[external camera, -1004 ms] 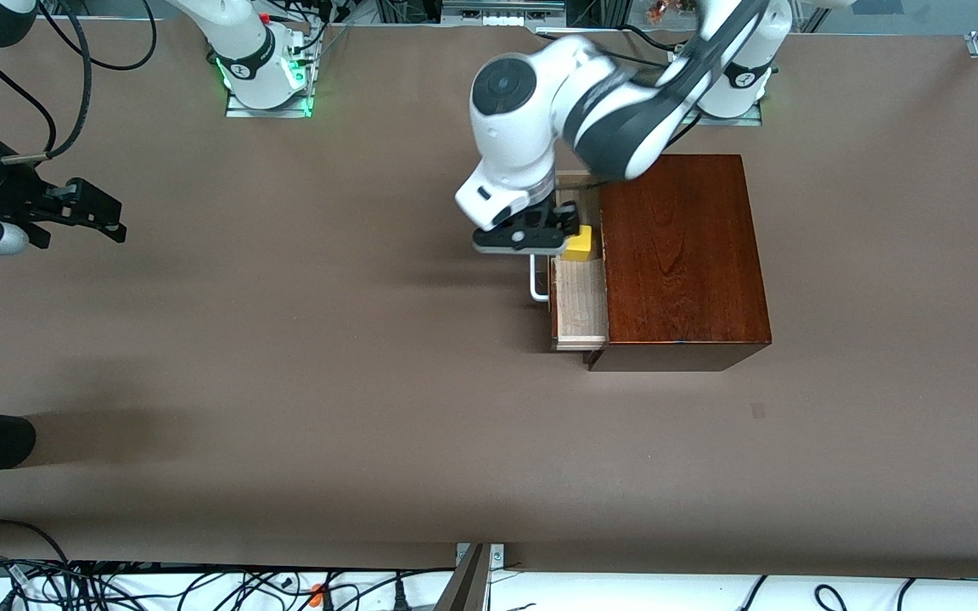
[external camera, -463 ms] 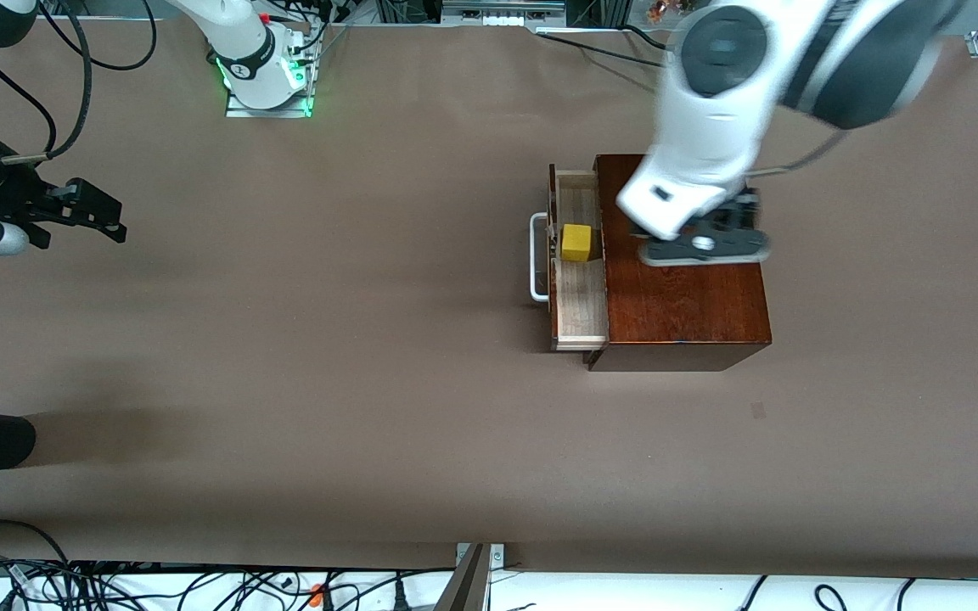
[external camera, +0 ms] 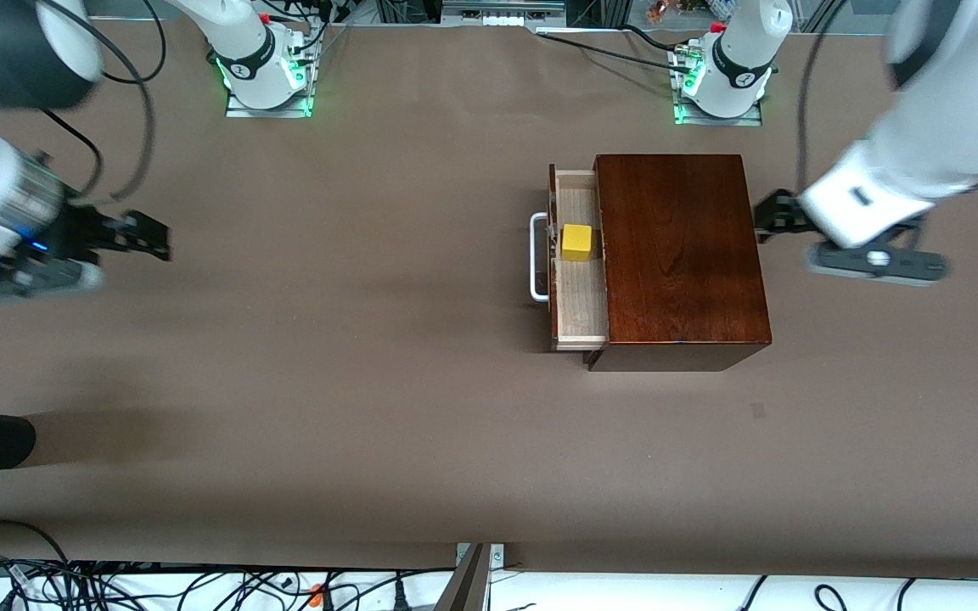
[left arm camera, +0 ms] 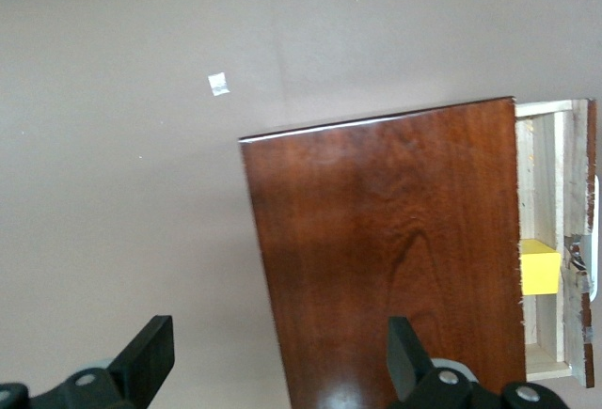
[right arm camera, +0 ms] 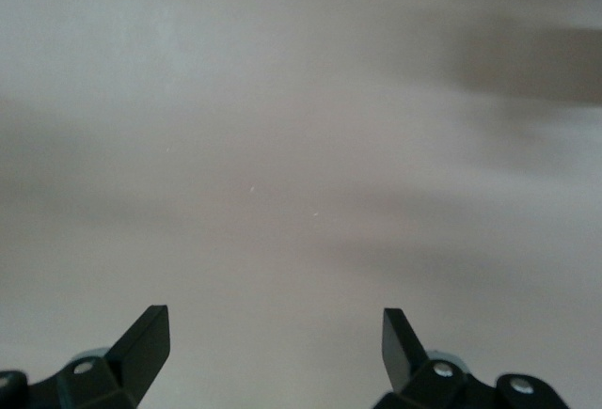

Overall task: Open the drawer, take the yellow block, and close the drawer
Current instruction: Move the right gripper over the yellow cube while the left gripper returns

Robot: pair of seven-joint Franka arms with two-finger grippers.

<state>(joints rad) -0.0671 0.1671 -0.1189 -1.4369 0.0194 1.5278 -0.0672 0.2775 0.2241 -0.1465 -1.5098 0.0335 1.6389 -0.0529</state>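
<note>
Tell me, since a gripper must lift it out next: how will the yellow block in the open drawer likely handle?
The yellow block looks like a rigid cube with flat faces, so it should sit still and not roll. Its small size suggests it is light. Its faces look smooth, so it may slip unless pinched squarely. The drawer wall beside it could crowd the fingers.

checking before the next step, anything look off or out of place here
Nothing is spilled or tipped, but the drawer's front wall is chipped near the handle. The drawer stands open with the yellow block upright inside, untouched. Both grippers are away from it with open, empty jaws: the left gripper over the table beside the box, the right gripper at its own end.
</note>
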